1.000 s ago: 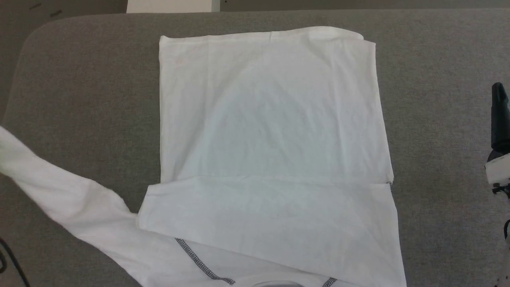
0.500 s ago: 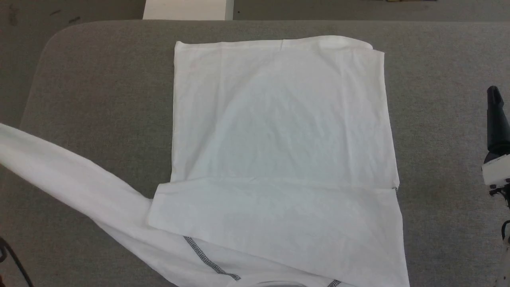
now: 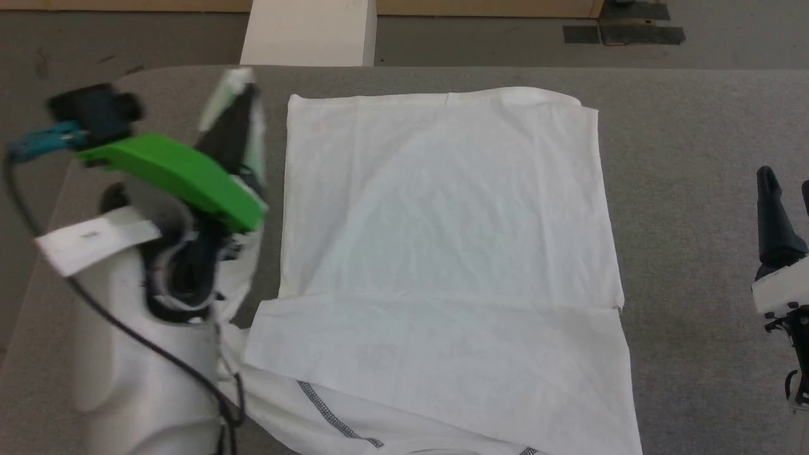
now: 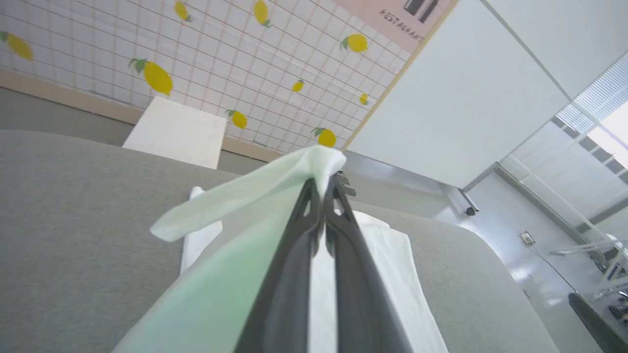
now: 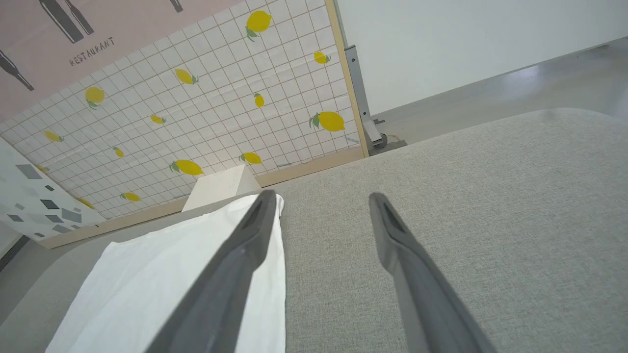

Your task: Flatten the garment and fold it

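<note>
To fold well, the raised part of the white garment (image 3: 442, 240), which lies mostly flat on the grey table (image 3: 695, 126), should likely be carried across the body and laid down taut. On the left gripper (image 4: 324, 184) the jaws are pressed together, pinching that cloth. On the right gripper (image 5: 321, 196) they are spread and empty, beside the garment.

Grey table (image 3: 695, 139) bare right of garment (image 3: 442, 221), wide lane there. Left strip crowded by left gripper (image 4: 324, 182) and raised cloth. White box (image 3: 310, 35) stands past far edge.
</note>
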Controlling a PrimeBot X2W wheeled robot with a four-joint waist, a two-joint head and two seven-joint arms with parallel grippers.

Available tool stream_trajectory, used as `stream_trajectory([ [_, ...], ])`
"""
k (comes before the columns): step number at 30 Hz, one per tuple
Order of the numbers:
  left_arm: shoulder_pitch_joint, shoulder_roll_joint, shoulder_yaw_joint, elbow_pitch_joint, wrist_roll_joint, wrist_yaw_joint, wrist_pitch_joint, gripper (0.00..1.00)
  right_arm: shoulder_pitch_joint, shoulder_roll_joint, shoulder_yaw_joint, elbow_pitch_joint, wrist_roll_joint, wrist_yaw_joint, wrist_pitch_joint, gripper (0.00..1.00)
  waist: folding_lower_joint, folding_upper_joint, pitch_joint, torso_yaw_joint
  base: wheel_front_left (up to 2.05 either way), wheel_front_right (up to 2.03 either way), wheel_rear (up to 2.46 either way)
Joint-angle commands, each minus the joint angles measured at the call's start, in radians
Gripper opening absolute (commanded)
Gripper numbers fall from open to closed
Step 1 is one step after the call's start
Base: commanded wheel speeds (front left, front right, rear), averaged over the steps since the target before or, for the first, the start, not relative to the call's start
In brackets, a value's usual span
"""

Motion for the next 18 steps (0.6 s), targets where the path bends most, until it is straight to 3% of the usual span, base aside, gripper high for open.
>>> stream_trajectory([
  [1,0.008,-0.017,-0.054,-0.016,-0.006,-0.009,0.01,0.0,0.015,0.0,0.003,0.004,0.005,-0.001,-0.005,1.0,0.0,0.0,-0.005,-0.001,0.0,0.0,0.0],
  [11,0.026,-0.04,-0.517,0.006,-0.124,0.022,-0.003,0.0,0.002,0.0,0.057,0.044,0.033,-0.001,-0.033,1.0,0.0,0.0,0.012,-0.084,0.0,0.0,0.0],
  [18,0.074,-0.041,-0.734,0.131,-0.108,0.008,0.058,0.0,0.012,0.0,0.056,0.075,0.043,-0.001,-0.057,1.0,0.0,0.0,0.023,-0.129,0.0,0.0,0.0],
])
